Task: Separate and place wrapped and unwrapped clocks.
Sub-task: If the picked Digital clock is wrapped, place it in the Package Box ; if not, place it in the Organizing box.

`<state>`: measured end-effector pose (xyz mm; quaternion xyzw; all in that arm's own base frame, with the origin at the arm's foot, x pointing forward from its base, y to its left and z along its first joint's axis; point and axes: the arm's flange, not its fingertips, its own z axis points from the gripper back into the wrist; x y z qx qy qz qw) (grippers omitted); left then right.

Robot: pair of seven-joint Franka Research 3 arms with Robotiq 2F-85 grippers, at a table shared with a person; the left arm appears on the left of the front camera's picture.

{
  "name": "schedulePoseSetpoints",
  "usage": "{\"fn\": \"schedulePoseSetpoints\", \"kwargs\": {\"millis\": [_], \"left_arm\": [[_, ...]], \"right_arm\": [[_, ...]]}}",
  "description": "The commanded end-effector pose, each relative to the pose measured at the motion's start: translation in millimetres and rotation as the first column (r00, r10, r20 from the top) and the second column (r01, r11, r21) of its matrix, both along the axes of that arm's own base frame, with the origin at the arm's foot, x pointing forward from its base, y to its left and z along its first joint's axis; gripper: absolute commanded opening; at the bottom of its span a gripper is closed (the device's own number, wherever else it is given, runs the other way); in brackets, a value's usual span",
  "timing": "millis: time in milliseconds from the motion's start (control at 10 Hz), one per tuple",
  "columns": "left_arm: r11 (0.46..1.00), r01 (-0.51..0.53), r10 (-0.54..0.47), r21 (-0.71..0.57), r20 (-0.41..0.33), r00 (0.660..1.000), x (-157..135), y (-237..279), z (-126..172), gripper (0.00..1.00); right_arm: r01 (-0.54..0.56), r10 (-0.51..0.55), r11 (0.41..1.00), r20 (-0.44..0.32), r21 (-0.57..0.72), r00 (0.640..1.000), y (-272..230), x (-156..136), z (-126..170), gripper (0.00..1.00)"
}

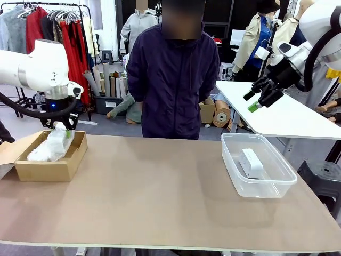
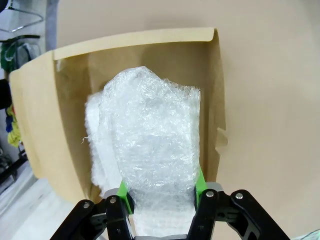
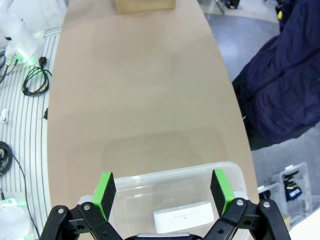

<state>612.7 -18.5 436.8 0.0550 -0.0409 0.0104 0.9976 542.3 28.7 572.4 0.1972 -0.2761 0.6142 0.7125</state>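
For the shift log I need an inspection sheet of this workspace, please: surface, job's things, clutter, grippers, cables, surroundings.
Surface: brown table, bare between the containers.
Job's things: wrapped clock held over the cardboard box, more bubble wrap under it; bare clock lying in the clear bin.
Clutter: nothing seen.
Grippers: left gripper shut on the wrapped clock; right gripper open, raised above the bin.
Cables: black cables on the white slatted platform beside the table.
Surroundings: person standing at the far edge; clothes rack and white table behind.
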Motion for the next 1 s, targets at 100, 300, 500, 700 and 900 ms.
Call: {"fn": "schedulePoseSetpoints", "kwargs": {"millis": [100,300,500,700,900], "left_arm": [[0.998,0.067,-0.067,-0.021,-0.007,0.998,16.4,6.5,-18.3,0.00],[0.998,0.061,-0.061,-0.004,-0.024,0.998,22.8,6.0,-35.1,0.00],[0.997,0.074,-0.074,-0.019,-0.042,0.996,24.7,2.6,-52.0,0.00],[0.997,0.071,-0.074,-0.035,-0.068,0.995,26.6,-1.2,-68.0,0.00],[0.998,0.052,-0.055,-0.031,-0.082,0.995,26.7,1.9,-76.0,0.00]], "right_arm": [[-0.002,0.002,1.000,0.001,0.001,1.000,-0.1,0.7,0.7,1.00],[-0.002,0.002,1.000,0.001,0.001,1.000,-0.1,0.7,0.7,1.00],[-0.002,0.002,1.000,0.001,0.001,1.000,-0.1,0.7,0.7,1.00],[-0.002,0.002,1.000,0.001,0.001,1.000,-0.1,0.7,0.7,1.00],[-0.002,0.002,1.000,0.001,0.001,1.000,-0.1,0.7,0.7,1.00]]}}
